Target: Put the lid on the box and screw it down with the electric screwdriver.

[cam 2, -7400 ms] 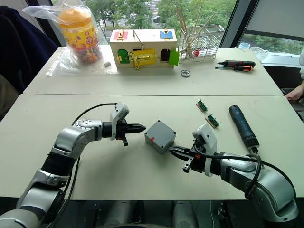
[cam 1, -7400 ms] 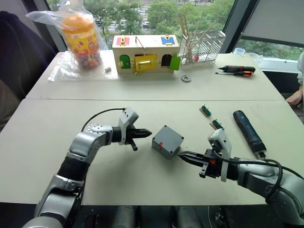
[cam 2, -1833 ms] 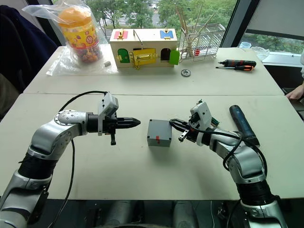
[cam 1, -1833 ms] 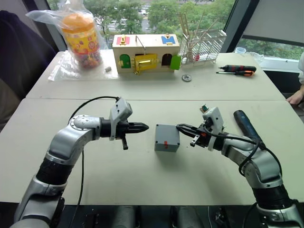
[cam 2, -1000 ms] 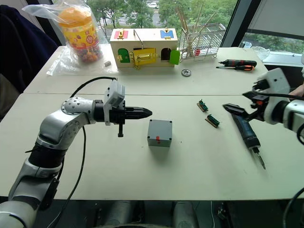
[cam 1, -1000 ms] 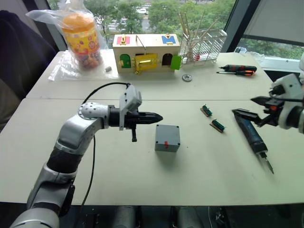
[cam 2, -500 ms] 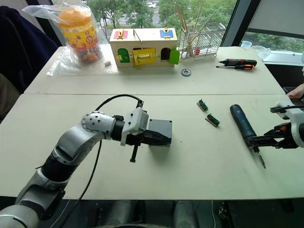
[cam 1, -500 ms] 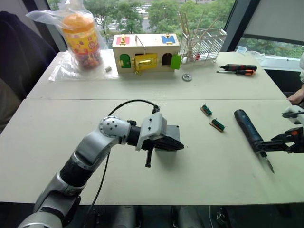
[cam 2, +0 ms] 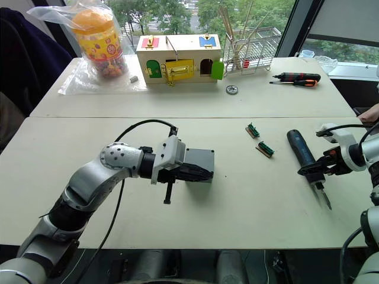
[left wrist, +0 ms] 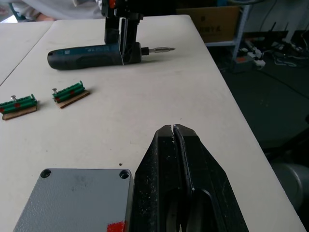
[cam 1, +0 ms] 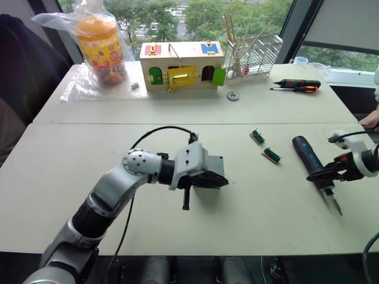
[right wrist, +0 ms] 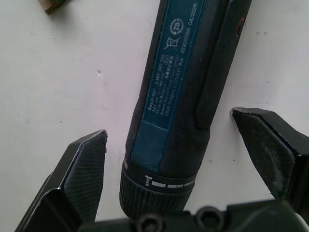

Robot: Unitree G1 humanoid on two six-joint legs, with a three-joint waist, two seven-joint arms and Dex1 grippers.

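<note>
Left hand (cam 2: 200, 173) is sitting directly in front of the box (cam 2: 201, 160), fingers pressed together into a closed point, holding nothing. In the left wrist view the box (left wrist: 77, 200) is lying just beside those fingers, red mark at its near edge, screw holes showing in two top corners. The lid is looking seated on the box top, but can't tell for sure.

Box is resting on the near surface (cam 1: 71, 171), roughly centre, well apart from the electric screwdriver (cam 1: 309, 158).

Electric screwdriver is lying flat on the surface at the robot's right, bit end pointing toward the near edge. Right hand (cam 1: 318, 173) is positioned at the bit-end collar of the tool. In the right wrist view the fingers (right wrist: 79, 164) are spread wide, one on each side of the electric screwdriver's barrel (right wrist: 181, 96), gap showing on both sides, not touching it.

Two small green terminal blocks (cam 1: 264, 146) are lying between box and screwdriver, closer to the screwdriver.

Far surface: wooden box with coloured doors (cam 1: 180, 65), bagged orange jar (cam 1: 100, 44), wire rack (cam 1: 254, 53), black-and-orange hand screwdrivers (cam 1: 295, 86).
</note>
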